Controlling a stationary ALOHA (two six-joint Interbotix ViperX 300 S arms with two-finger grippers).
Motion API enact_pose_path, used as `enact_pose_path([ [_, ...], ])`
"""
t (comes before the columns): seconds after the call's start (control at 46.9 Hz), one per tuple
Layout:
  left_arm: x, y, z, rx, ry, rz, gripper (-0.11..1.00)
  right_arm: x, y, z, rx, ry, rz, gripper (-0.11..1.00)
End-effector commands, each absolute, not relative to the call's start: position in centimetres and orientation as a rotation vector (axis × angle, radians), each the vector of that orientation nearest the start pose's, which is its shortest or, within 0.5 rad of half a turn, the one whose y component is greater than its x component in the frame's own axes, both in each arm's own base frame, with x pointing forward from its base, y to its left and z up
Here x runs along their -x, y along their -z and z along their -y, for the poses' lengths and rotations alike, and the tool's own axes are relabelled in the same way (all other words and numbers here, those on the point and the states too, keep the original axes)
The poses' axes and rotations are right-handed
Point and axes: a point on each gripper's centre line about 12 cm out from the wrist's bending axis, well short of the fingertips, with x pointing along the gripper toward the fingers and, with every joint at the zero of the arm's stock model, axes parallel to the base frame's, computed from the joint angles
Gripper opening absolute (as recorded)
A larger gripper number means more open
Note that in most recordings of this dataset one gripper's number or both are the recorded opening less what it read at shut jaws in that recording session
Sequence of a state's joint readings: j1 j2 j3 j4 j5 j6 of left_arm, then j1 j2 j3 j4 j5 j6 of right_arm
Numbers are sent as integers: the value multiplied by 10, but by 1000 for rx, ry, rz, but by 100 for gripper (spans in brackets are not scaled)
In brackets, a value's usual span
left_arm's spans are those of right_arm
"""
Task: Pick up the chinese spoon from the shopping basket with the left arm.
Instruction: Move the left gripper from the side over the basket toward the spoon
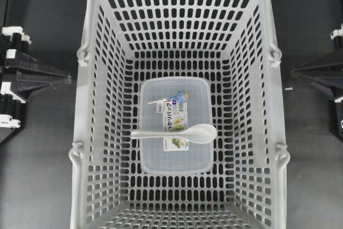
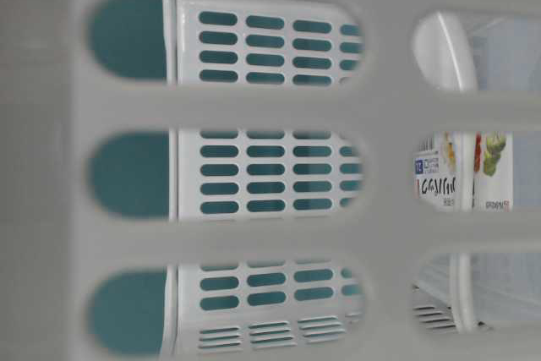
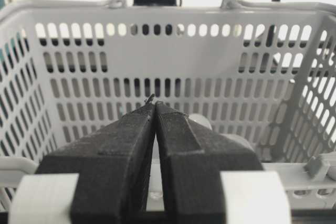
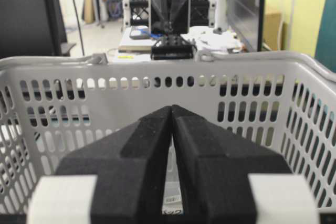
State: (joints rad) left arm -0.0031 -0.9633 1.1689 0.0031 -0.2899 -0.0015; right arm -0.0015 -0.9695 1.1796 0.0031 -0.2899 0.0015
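We are seeing the chinese spoon (image 1: 182, 132) lying across the lid of a clear container (image 1: 174, 125) on the floor of the shopping basket (image 1: 86, 100), bowl toward the right. We are finding the left gripper (image 3: 154, 104) pressed together and holding nothing outside the basket's left wall, the right gripper (image 4: 171, 109) likewise closed and empty opposite.

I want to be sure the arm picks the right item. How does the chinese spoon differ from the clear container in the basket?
The chinese spoon is opaque glossy white; the clear container is see-through with a printed label. The spoon is slim, with an oval bowl at the right; the container is a broad rounded rectangle. The spoon lies crosswise on top of the container, which rests on the shopping basket floor. Both lie flat inside the basket.
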Motion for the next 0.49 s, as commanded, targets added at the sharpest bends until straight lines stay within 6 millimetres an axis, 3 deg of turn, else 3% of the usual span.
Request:
enact_pose_path([
  [0.0,-202,-302,3,-13,20,58,6,-200,-296,0,-23,0,84,0],
  [0.064,-204,-310,5,7,29,32,1,-200,-295,1,-36,7,78,5],
  [0.128,-206,-319,7,7,34,11,0,-199,-296,2,-42,10,81,-1],
  [0.256,-211,-339,9,7,40,-54,0,-200,-299,2,-47,8,86,-1],
  [0.47,-237,-358,11,-1,40,-274,0,-201,-300,0,-99,-2,84,-1],
])
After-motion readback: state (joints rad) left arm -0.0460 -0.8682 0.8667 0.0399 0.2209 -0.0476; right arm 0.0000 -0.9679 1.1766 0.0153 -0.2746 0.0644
